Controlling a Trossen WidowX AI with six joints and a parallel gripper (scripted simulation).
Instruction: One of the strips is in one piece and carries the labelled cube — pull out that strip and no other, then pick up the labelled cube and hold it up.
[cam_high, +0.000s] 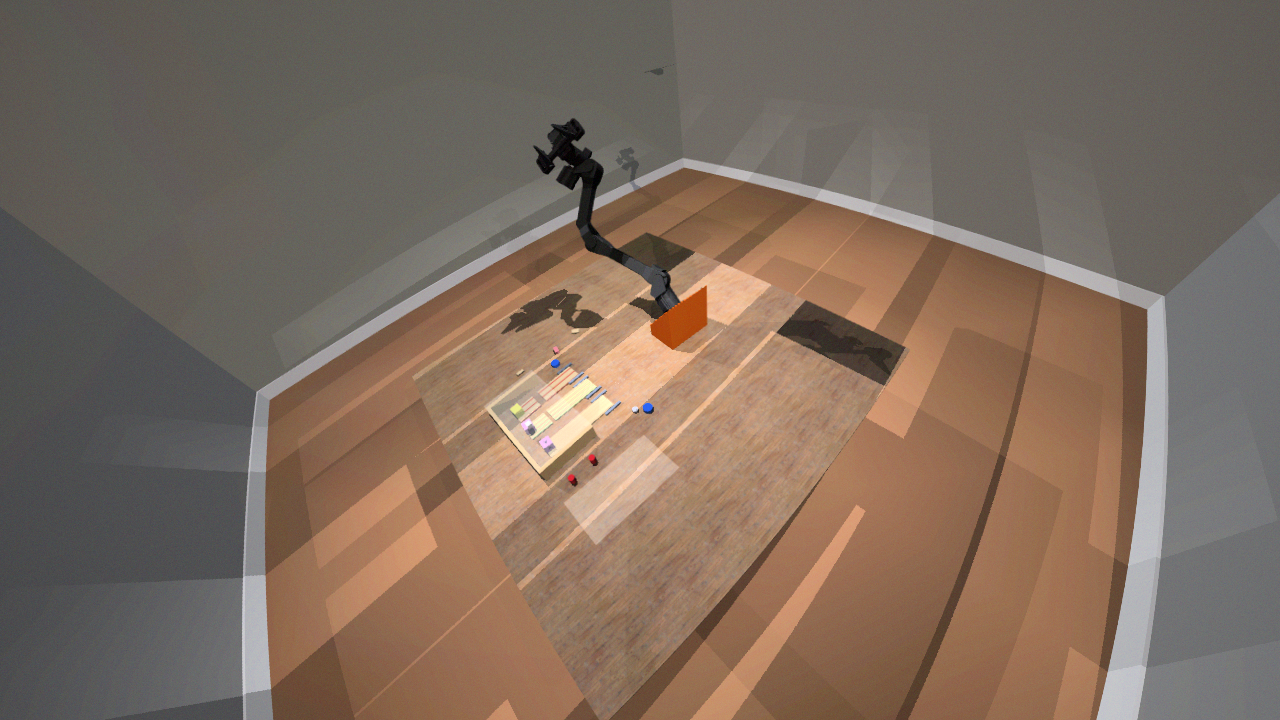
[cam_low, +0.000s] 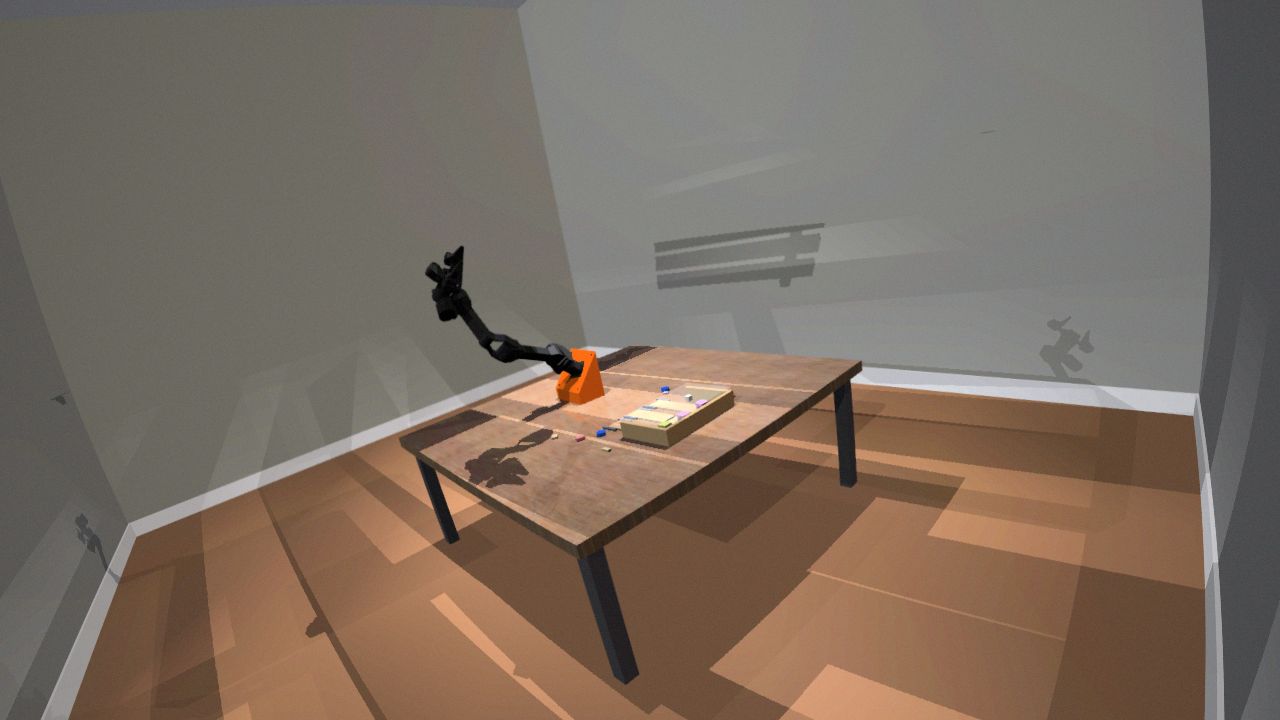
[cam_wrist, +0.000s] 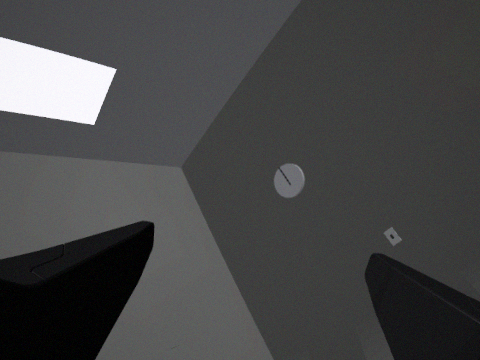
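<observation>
While pincer (cam_high: 550, 143) (cam_low: 445, 259) (cam_wrist: 263, 251) released, pale strips (cam_high: 574, 399) (cam_low: 651, 417) flat, long axes toward the orange base (cam_high: 684, 324) (cam_low: 585, 383).

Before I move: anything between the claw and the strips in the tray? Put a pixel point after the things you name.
Nothing visible stands between them. The claw (cam_high: 539, 154) (cam_low: 444, 256) is raised well above the table, open and pointing away from the tray (cam_high: 565, 454) (cam_low: 646, 433); the strips (cam_high: 573, 399) look uncovered from above.
</observation>
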